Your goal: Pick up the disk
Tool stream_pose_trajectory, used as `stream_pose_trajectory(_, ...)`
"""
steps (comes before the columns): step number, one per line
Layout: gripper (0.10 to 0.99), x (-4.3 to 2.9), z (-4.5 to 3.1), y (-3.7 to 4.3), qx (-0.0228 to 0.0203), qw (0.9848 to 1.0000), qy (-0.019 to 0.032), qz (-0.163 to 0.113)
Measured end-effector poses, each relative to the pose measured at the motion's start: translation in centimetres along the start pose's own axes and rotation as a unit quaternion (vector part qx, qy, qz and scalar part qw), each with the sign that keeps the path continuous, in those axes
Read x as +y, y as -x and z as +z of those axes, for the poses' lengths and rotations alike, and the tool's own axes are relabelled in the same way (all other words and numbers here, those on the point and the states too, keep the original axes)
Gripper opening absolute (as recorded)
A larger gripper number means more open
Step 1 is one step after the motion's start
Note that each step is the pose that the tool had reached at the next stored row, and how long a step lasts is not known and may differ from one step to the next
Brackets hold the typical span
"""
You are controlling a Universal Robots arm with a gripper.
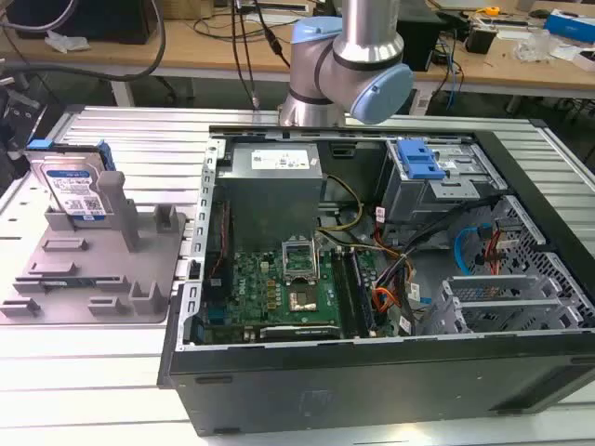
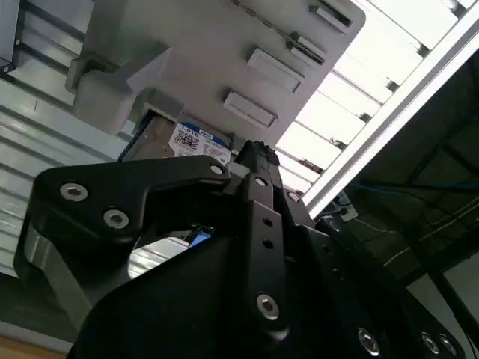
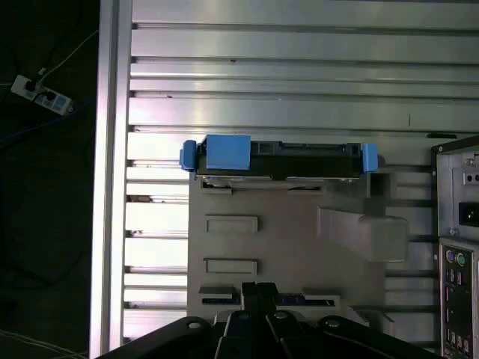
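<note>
Risk ahead, by judgement: clipping the tall post [image 1: 118,200] beside the disk [image 1: 76,190] on the way in, or nudging it out of its slot in the gray fixture [image 1: 93,279] through a misaligned approach. Could also slip off smooth metal faces if pinched too near the upper edge (blue rails [image 3: 227,152] there, little flat to bite on). Stands on edge at one end of the fixture, at the exterior view's left, well apart from the open computer case [image 1: 390,372]. Hangs above the fixture with gripper [image 3: 258,288] fingers pressed together, holding nothing and touching nothing, clear of the disk in both wrist views.
</note>
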State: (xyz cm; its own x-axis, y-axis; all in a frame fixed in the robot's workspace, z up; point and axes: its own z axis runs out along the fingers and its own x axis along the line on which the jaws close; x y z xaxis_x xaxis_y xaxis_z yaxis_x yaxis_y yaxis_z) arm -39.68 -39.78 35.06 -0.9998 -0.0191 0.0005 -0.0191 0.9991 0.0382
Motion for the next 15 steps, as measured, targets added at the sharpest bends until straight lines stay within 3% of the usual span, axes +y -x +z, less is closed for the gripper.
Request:
stream_pose_trajectory(7,0.106,0.0,0.0,0.0,0.0001,1.0,0.0,-0.002)
stream_pose_trajectory(9,0.106,0.0,0.01,0.0,0.0008,0.9998,0.0,-0.022)
stream_pose_trajectory(11,0.106,0.0,0.0,0.0,0.0024,0.9979,-0.0001,-0.064)
stream_pose_trajectory(14,0.106,0.0,0.0,0.0,0.0036,0.9956,-0.0001,-0.094)
stream_pose_trajectory(15,0.106,0.0,0.0,0.0,0.0043,0.9937,-0.0001,-0.112)
